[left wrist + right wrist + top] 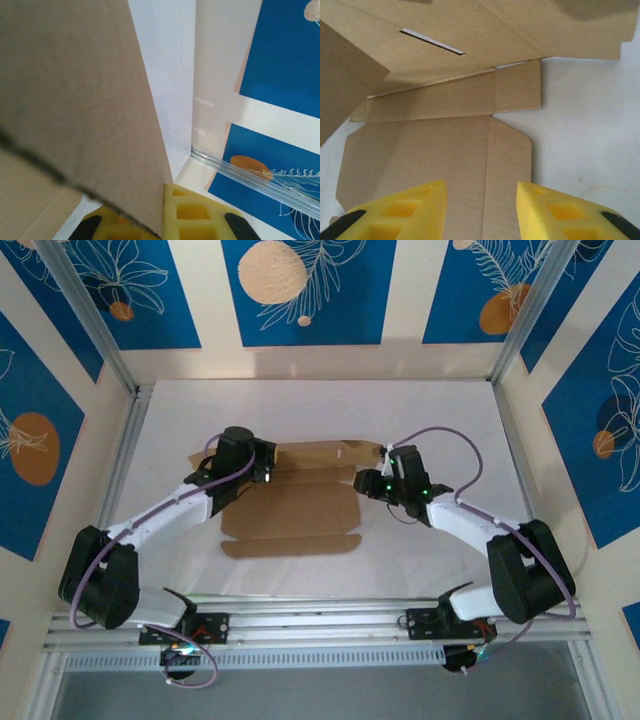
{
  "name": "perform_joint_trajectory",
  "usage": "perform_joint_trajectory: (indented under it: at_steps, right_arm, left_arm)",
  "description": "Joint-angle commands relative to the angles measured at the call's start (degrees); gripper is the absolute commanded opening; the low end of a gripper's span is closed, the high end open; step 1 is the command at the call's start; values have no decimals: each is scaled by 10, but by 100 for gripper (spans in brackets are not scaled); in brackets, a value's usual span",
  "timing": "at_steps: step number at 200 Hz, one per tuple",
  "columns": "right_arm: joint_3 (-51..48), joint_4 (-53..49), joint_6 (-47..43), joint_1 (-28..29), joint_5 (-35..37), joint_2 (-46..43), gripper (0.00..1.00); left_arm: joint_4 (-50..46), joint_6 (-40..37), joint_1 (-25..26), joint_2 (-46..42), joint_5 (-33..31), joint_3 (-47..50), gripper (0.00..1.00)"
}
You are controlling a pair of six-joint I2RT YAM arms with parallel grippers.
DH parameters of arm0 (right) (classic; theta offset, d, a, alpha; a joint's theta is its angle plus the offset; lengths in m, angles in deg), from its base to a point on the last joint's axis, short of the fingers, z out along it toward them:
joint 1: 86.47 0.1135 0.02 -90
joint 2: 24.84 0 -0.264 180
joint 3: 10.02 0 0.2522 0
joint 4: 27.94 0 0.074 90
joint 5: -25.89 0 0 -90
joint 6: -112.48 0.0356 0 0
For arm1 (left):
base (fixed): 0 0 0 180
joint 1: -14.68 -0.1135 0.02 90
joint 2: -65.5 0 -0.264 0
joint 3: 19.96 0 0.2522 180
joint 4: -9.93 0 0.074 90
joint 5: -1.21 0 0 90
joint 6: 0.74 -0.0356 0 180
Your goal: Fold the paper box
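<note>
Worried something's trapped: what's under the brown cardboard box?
The white table surface shows around the brown cardboard paper box; directly beneath its panels is covered, so I cannot tell.

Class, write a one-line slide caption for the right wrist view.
Open right gripper poised above the partly folded brown cardboard paper box lying on the white table.

Paper box (290,512) (flaps raised) obstructs the table (330,405) centre.
</note>
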Motion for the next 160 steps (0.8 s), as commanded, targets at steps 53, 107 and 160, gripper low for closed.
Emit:
perform_joint_trajectory:
  at_steps: [53, 107, 160]
  right_arm:
    - [70, 44, -31, -7, 22, 111, 54]
    - [101, 33, -21, -21, 10, 155, 55]
    - [60, 150, 11, -28, 6, 167, 64]
  left_arm:
    - [-93, 49, -1, -32, 38, -41, 0]
    - [-138, 54, -4, -42, 33, -52, 0]
    - [-161, 75, -7, -25, 48, -69, 0]
